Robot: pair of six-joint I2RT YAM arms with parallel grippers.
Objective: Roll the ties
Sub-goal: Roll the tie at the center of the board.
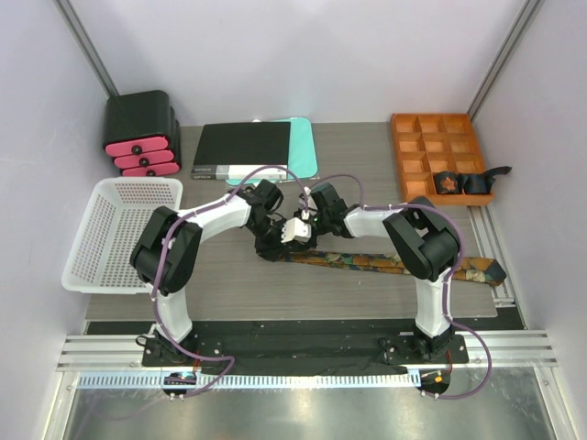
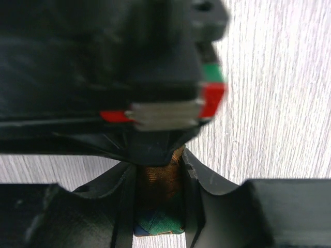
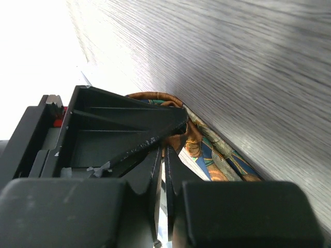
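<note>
Seen from above, the left gripper (image 1: 271,246) and the right gripper (image 1: 295,235) meet nose to nose over one end of the tie (image 1: 385,261). The long part of the tie lies flat on the table (image 1: 229,284) and trails off under the right arm. Only this view shows that most of it is not rolled yet.

The left wrist camera shows the left gripper's fingers (image 2: 194,191) squeezing a small brown-gold roll of tie between them. The right gripper pokes in just ahead. Only this view shows the roll being held.

In the right wrist camera, its fingers (image 3: 155,175) are pressed almost together. I cannot tell if any cloth is between them. The bright, shiny tie curls just past the tips.

The tie looks soft, light and slippery, so the roll could pop open. It is best pinched on the roll's flat sides.
</note>
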